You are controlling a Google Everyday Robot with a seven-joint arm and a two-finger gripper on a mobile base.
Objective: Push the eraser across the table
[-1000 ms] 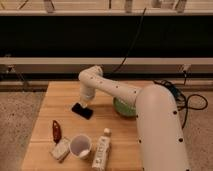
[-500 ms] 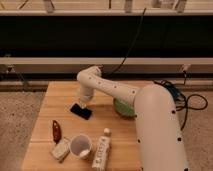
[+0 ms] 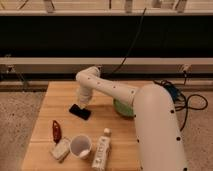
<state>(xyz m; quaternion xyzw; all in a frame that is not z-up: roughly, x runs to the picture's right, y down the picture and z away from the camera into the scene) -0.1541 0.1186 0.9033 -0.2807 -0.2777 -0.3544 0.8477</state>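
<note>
The eraser (image 3: 80, 111) is a small flat black slab lying on the light-brown wooden table (image 3: 50, 97), left of its middle. My white arm reaches from the lower right over the table and bends down at the eraser. The gripper (image 3: 83, 103) hangs at the arm's end, right at the eraser's far right edge. The arm covers most of the green bowl (image 3: 120, 108) just to the right.
Near the table's front edge sit a small red object (image 3: 56, 131), a pale whitish block (image 3: 60, 149), a white cup (image 3: 80, 145) and a white bottle (image 3: 101, 150) lying down. Black cables (image 3: 192, 102) trail on the floor at the right.
The eraser and the gripper sit slightly further left and toward the front than a second ago. The other objects have not moved.
</note>
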